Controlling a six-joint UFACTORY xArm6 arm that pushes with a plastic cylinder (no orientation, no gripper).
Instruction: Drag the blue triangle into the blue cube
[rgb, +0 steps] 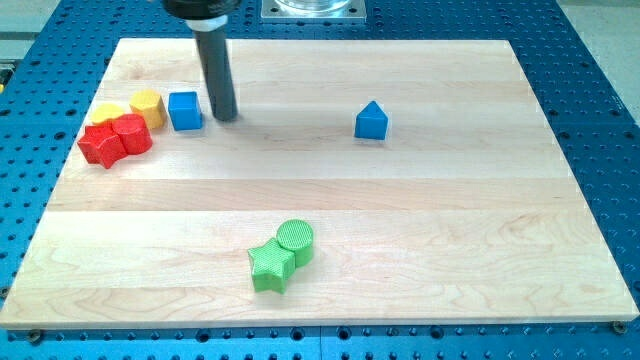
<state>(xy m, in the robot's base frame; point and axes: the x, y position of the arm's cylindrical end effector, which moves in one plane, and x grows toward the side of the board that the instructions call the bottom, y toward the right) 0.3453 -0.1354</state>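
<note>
My tip rests on the worktop just beside the blue cube, on the cube's right in the view, close enough that I cannot tell whether they touch. The tool is a bare rod with nothing to open or close, and it holds nothing.

The blue triangle sits well apart, toward the view's right at about the same height on the board, with open wood between it and the tip. So the tip is at the wrong block.

The main risk, as I judge it, is knocking the cube. Any drift to the view's left would push it into the yellow blocks touching its far side, and those lean on the red blocks below them.

To drive the triangle leftward the tip must get round to its right side. Cutting straight across would strike the triangle from the left and send it away from the cube. A push off centre could spin it aside.

The green star and green cylinder lie near the view's bottom, out of the way.
</note>
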